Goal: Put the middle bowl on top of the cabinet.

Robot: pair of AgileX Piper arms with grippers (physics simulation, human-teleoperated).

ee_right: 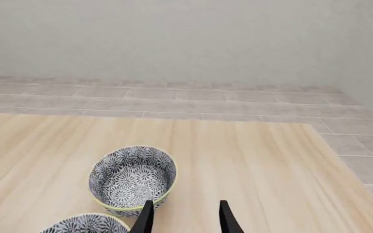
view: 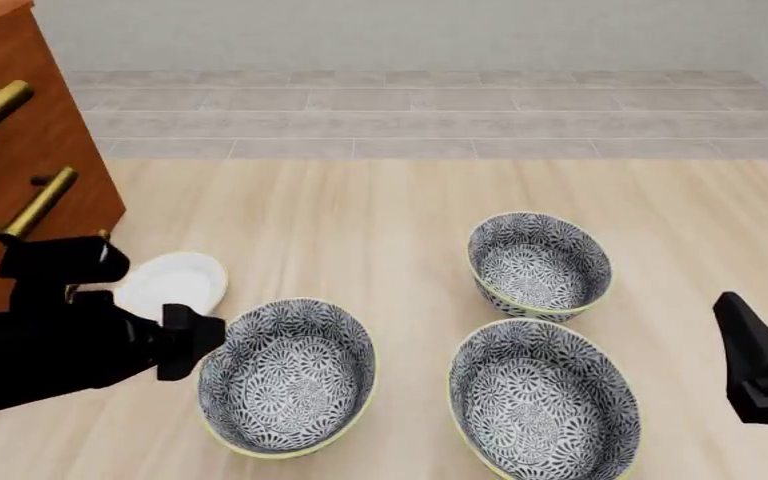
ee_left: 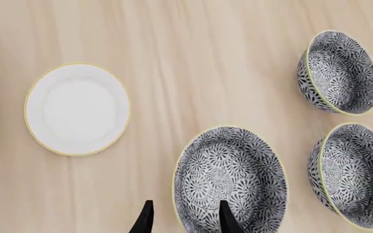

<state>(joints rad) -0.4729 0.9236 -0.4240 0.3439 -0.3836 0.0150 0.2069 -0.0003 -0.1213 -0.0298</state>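
Left pincer open over near-left bowl rim — bowl empty

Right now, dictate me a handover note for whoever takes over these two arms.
Left gripper: open, fingers straddling the rim of the near-left bowl, not gripping.
Right gripper: open, holding nothing.
That bowl sits on the table; the cabinet stands at the left edge of the front view.
Done: approach only.
Left to do: grip, lift, set the bowl on the cabinet top.

No readable text, labels, brands, numbers or signs anywhere.
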